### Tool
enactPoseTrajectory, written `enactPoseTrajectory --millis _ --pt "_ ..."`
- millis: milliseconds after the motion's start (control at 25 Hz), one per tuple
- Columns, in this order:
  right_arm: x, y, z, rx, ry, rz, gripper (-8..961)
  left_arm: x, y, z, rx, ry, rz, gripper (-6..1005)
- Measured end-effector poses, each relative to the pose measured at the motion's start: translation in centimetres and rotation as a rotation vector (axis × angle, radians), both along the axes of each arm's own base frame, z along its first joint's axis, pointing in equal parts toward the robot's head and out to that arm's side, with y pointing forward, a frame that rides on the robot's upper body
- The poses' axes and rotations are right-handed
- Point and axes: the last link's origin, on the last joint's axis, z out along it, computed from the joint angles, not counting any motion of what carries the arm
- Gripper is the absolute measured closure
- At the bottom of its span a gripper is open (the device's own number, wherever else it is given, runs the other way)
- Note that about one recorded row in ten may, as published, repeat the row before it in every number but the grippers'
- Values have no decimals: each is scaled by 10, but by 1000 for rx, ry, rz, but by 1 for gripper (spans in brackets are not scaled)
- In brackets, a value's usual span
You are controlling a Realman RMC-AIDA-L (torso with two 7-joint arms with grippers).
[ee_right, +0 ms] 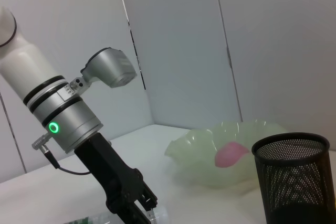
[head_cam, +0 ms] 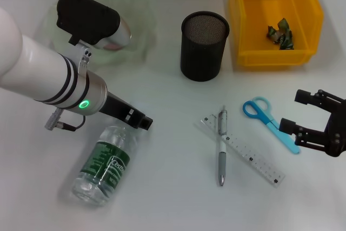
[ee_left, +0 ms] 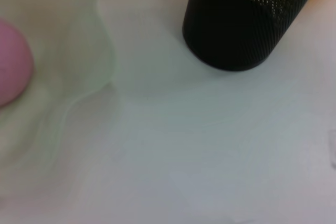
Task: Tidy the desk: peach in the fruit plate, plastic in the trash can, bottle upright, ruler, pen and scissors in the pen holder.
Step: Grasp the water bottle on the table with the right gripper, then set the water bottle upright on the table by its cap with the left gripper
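1. Nearest me, one bottle (head_cam: 105, 166) lies on its side at the near left, so it is not yet upright. My left gripper (head_cam: 141, 123) is down at its neck end, I judge to stand it up. I cannot tell whether it has a grip.
2. One yellow trash can (head_cam: 243, 25) sits far right. One scrap of plastic (head_cam: 281, 33) is already inside.
3. One fruit plate (head_cam: 135, 14) sits far left, partly hidden by my left arm. The right wrist view shows one peach (ee_right: 231, 155) in it, so that job looks done.
4. One pen holder (head_cam: 204, 47) stands upright between plate and trash can, and looks empty.
5. One ruler (head_cam: 248, 152) lies flat at the near right.
6. One pair of scissors (head_cam: 267, 120) lies just right of the ruler. My right gripper (head_cam: 297, 113) hangs beside them with its jaws spread wide, holding nothing.
7. One pen (head_cam: 221, 152) lies across the ruler's left end, so I would lift it first.
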Motion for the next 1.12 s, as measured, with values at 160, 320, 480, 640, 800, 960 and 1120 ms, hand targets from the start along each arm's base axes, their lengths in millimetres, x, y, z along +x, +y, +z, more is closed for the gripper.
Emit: enactPoseTrajectory --millis 160,320,480,640,800,960,1120 --pt "-1 1 -1 -8 -3 3 119 1 0 0 -9 8 -20 406" --pt "-1 1 -1 -9 -3 3 119 7 0 2 -9 8 -65 472" --pt "-1 1 -2 -10 -1 1 118 16 -3 10 -14 -14 -158 539" --pt "-1 -1 -1 -18 8 -4 118 20 -6 20 -24 -49 -240 545" --pt "-1 0 -1 -24 14 -9 118 9 -13 61 2 -252 -375 546" --pt "-3 2 0 -30 21 -10 118 -21 -23 95 79 -433 -549 547" --pt "-5 4 0 -34 24 -9 119 -36 -28 105 112 -514 -598 549"
